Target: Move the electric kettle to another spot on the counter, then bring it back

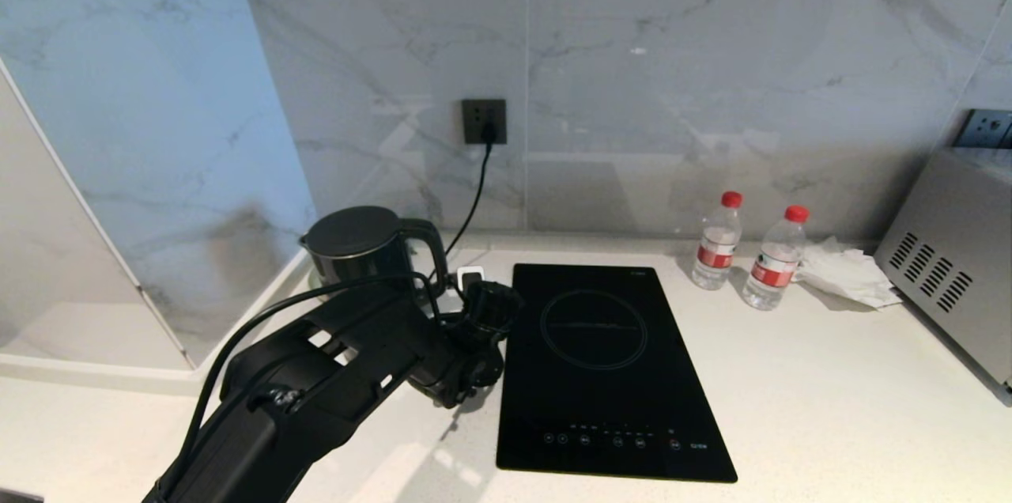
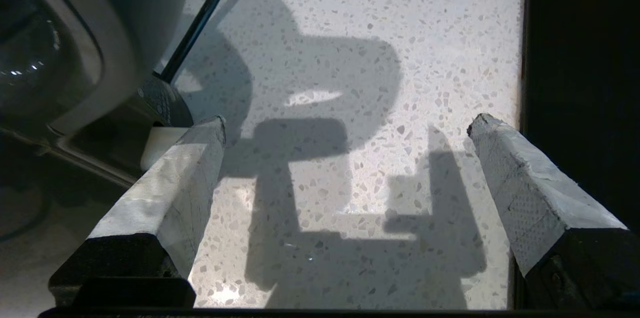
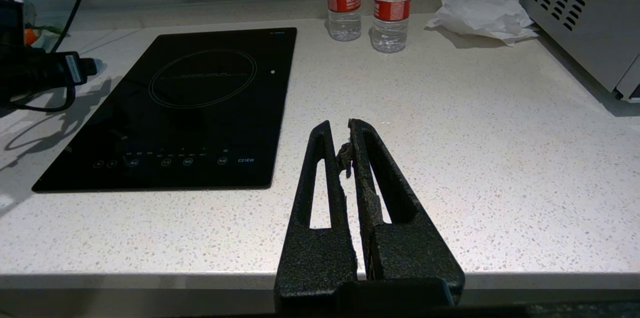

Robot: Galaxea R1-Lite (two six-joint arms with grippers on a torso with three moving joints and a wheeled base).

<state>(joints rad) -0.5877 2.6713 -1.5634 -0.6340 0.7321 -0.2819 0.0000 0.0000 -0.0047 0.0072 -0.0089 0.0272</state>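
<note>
Electric kettle (image 1: 365, 243) upright at back-left corner of tabletop (image 1: 791, 392), left of hob (image 1: 605, 372), cord running up to wall socket (image 1: 484, 121); probably on base, mostly hidden.
Left gripper (image 2: 345, 125) low over bare tabletop between kettle and hob; fingers (image 2: 172, 178) spread wide, holding nothing, kettle handle (image 1: 431, 250) just beside one finger. Judged: lining up for handle.
Right gripper (image 3: 340, 150) parked at front tabletop edge, right of hob, fingers closed, empty.
Open room: right of hob, in front of water bottles (image 1: 718, 240). Wall, side panel hem kettle in.
</note>
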